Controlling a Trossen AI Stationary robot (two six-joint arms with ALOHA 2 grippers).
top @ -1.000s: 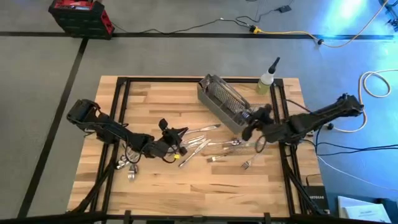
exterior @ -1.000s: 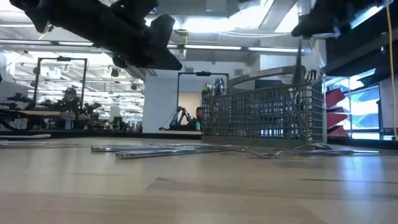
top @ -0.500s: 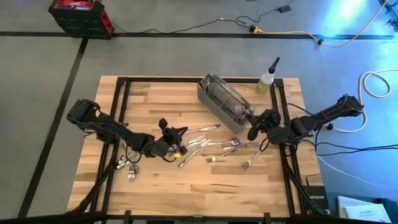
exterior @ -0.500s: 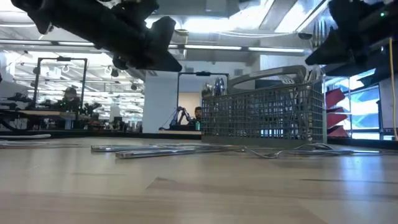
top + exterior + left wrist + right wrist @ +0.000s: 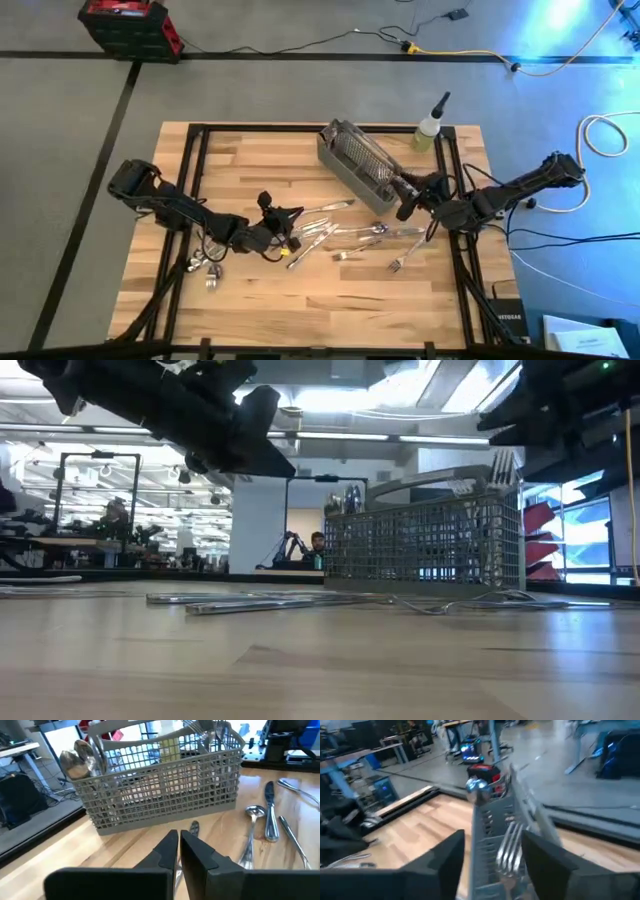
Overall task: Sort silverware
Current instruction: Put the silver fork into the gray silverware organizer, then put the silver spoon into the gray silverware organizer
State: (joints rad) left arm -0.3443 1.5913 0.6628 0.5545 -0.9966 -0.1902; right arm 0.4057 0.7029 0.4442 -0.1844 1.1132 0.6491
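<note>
Silverware (image 5: 335, 235) lies scattered across the middle of the table (image 5: 330, 310): forks and spoons loose on the wood, in front of the gray mesh basket (image 5: 357, 165), plus a small cluster (image 5: 205, 268) at the table's left edge. More pieces stand inside the basket: spoons (image 5: 82, 757) at one end, fork tines (image 5: 202, 727) at the other. One fork (image 5: 509, 845) stands tines-up in the basket's near end, seen between the right fingers. Right gripper (image 5: 408, 196) hangs over that end of the basket, fingers (image 5: 445, 860) spread wide, gripping nothing. Left gripper (image 5: 277, 215) hovers above the scattered pieces left of centre, its fingers (image 5: 167, 851) drawn nearly together with only a thin gap and nothing between them; a spoon (image 5: 251, 832) and a knife (image 5: 270, 815) lie on the wood just beyond. A small bottle (image 5: 431, 128) stands at the table's far right corner, near the basket. A red case (image 5: 130, 25) sits on the floor well beyond the table.
</note>
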